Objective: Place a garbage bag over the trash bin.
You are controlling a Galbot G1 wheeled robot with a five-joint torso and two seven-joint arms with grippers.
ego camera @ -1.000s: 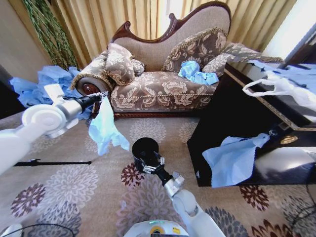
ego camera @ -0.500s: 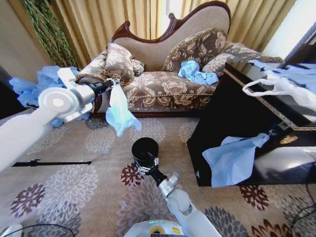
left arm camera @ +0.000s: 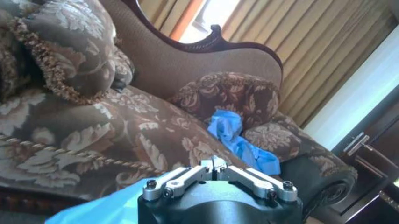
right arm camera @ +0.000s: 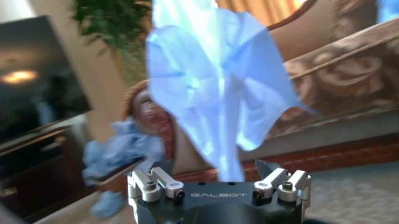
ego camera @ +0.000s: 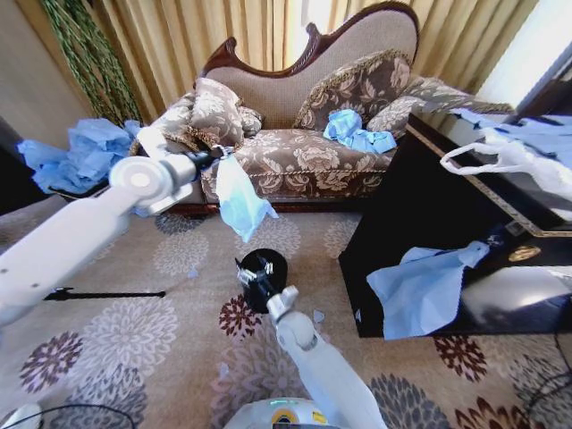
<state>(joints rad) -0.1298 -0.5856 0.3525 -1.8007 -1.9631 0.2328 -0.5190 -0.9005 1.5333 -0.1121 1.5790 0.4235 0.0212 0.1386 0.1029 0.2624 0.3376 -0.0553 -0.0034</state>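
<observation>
The left gripper [ego camera: 218,154] is pinched tight on the top of the bag [ego camera: 241,201]. It holds the bag up high in front of the sofa [ego camera: 295,152], so the thin blue film hangs loose and can drop down over the bin [ego camera: 264,268]. The bin stands on the rug [ego camera: 107,331] below the bag and a bit nearer the robot. The right gripper [ego camera: 253,273] is in the air above the bin with its fingers spread and nothing in them, maybe to reach for the hanging bag and grip it.

The head view shows the bag, the bin and both arms together. The left wrist view shows the closed fingers [left arm camera: 240,175] up close, with a bit of blue beside them. The right wrist view looks across from above the bin and shows the bag hanging just above its wide-apart fingers [right arm camera: 274,176].
</observation>
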